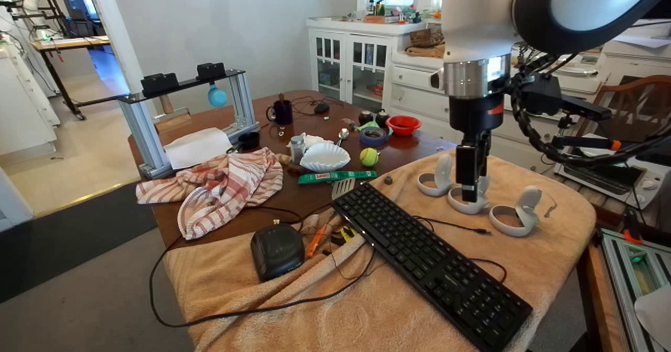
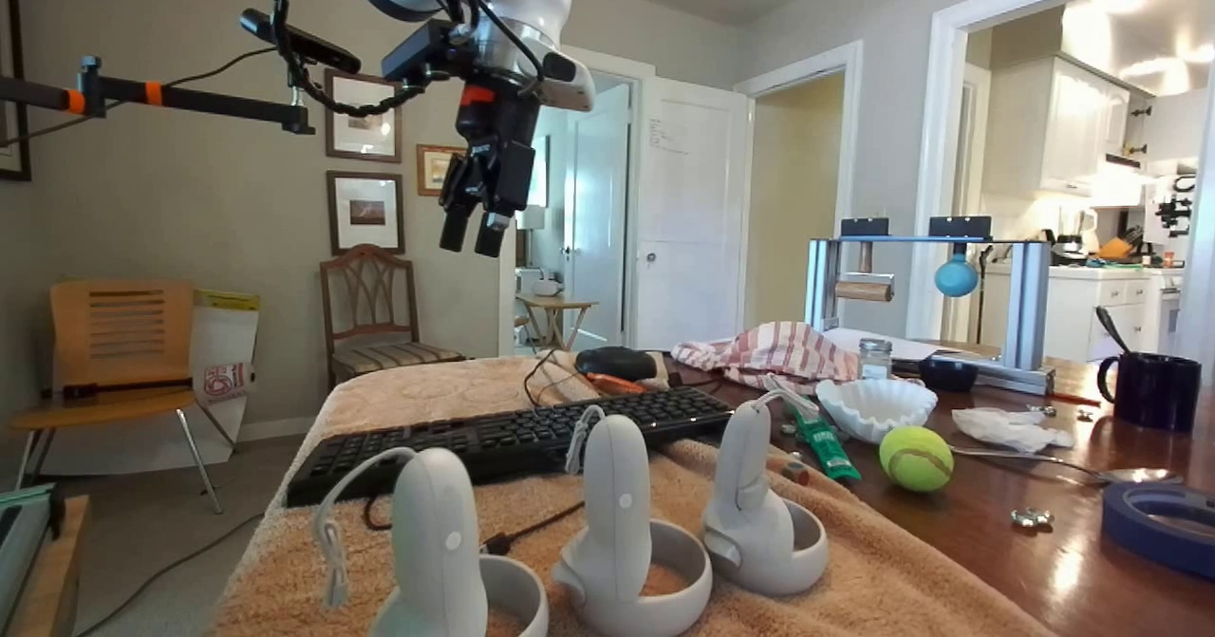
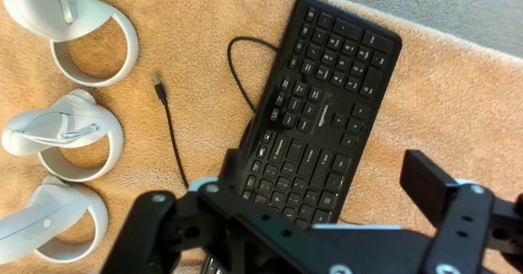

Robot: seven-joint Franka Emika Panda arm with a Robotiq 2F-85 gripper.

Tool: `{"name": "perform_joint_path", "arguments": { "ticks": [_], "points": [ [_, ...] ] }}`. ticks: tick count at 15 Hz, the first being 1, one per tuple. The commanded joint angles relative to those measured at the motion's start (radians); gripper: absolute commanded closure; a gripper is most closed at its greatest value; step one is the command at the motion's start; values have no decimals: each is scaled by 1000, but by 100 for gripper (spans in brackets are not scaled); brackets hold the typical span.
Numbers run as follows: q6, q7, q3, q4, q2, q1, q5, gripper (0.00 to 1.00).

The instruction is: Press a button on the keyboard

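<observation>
The long black keyboard (image 1: 427, 260) lies flat on the tan towel in both exterior views (image 2: 517, 440). In the wrist view, the keyboard (image 3: 320, 116) runs diagonally under my gripper, with its number pad at the top; its lower part is hidden by the gripper. My gripper (image 1: 470, 193) points down and is well above the table in both exterior views (image 2: 472, 238). In the wrist view, the gripper's fingers (image 3: 322, 163) are wide apart with nothing between them. The left finger overlaps the keyboard's edge in the picture, and the right finger is over the towel. No finger touches the keys.
Several white ring-shaped controllers (image 1: 516, 218) stand beside the keyboard on the towel (image 1: 561, 205). A black squarish device (image 1: 278, 252) with wires, a tennis ball (image 1: 369, 157), a white shell bowl (image 1: 325, 158) and a striped cloth (image 1: 230, 189) lie farther along. A metal frame (image 1: 238, 100) stands behind.
</observation>
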Motion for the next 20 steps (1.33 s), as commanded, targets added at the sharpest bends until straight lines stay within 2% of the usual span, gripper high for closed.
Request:
{"name": "perform_joint_path", "arguments": {
  "ticks": [1, 3, 7, 9, 11, 14, 16, 20],
  "points": [
    [122, 76, -33, 41, 107, -45, 10, 25],
    [230, 128, -44, 45, 144, -63, -14, 34],
    [468, 322, -53, 59, 229, -94, -146, 67],
    [557, 478, -57, 59, 262, -97, -275, 82],
    [613, 622, -80, 68, 287, -96, -453, 98],
    [643, 847, -122, 106, 336, -83, -692, 100],
    [669, 989, -144, 132, 377, -70, -806, 100],
    [701, 1186, -149, 183, 443, -61, -944, 100]
  ]
}}
